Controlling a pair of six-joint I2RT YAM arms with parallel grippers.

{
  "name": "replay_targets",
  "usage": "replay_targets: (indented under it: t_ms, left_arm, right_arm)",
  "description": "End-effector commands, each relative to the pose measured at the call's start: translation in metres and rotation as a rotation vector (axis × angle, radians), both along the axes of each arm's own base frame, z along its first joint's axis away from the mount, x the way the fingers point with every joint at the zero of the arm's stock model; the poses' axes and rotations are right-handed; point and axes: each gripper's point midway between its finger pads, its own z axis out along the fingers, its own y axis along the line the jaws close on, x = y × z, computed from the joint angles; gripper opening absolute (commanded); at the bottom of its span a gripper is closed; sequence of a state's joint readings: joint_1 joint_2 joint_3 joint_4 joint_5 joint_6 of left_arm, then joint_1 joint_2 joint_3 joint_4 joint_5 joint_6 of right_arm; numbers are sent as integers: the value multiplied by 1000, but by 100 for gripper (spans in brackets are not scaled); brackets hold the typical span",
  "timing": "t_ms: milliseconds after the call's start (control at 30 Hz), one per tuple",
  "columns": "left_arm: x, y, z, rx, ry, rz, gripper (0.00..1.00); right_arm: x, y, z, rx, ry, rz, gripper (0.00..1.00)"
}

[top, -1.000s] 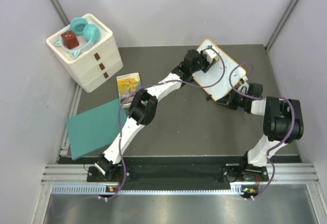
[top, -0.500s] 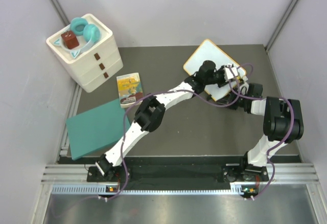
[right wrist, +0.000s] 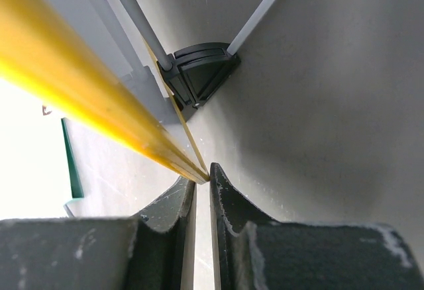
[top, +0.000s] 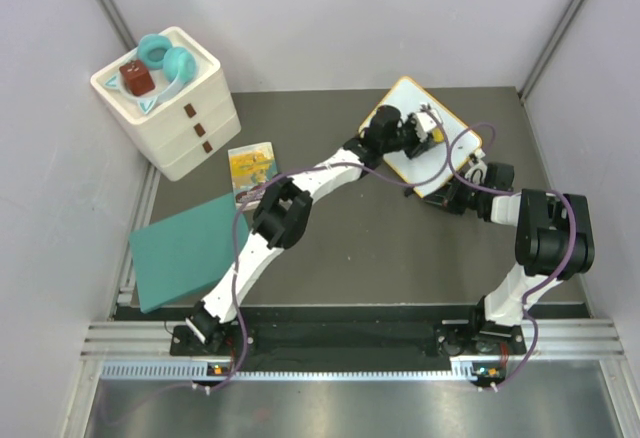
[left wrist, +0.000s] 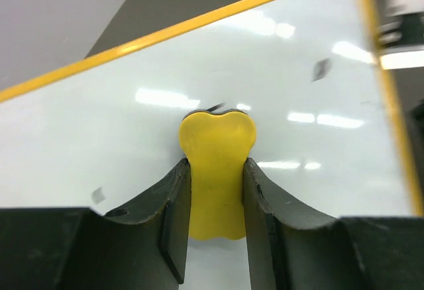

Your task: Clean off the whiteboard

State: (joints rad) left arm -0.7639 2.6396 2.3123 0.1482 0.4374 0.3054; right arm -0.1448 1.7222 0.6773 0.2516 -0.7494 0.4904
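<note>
eraser (left wrist: 216, 171) in left fingers (left wrist: 169, 220) touches whiteboard (left wrist: 298, 71)

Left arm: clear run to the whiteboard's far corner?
Probably yes. The left gripper, shut on the eraser, is over the whiteboard, and nothing lies on the surface ahead. The right gripper only clamps an edge.

Left end effector (left wrist: 215, 171), right one (right wrist: 203, 183): clamped
</note>
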Motion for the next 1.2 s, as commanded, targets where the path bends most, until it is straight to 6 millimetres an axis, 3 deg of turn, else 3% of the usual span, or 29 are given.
replay_targets:
  t_ms: [0, 133, 233, 467, 567, 700, 833, 1000, 1167]
  left_arm:
    - [53, 66, -46, 65, 175, 222, 0]
    - [52, 59, -35, 43, 171, 169, 0]
    - [35, 44, -35, 39, 180, 87, 0]
    - [-34, -8, -20, -15, 178, -200, 0]
    - [-59, -20, -16, -18, 186, -306, 0]
    - [-78, -26, -16, -3, 190, -370, 0]
    - [-57, -25, -11, -10, 171, -250, 0]
    - [-2, -16, 8, -105, 123, 24, 0]
    - [35, -1, 26, -255, 137, 165, 0]
  right_arm:
    - [-34, 25, -19, 7, 97, 127, 0]
    - [-35, 25, -20, 8, 100, 128, 0]
    - [-35, 25, -20, 8, 99, 127, 0]
    - [-35, 25, -20, 8, 100, 128, 0]
    - [-35, 25, -20, 8, 100, 128, 0]
    - [-35, 25, -20, 8, 100, 128, 0]
    - [-35, 25, -20, 6, 98, 127, 0]
    - [-35, 25, -20, 6, 99, 128, 0]
    - [-35, 25, -20, 4, 99, 129, 0]
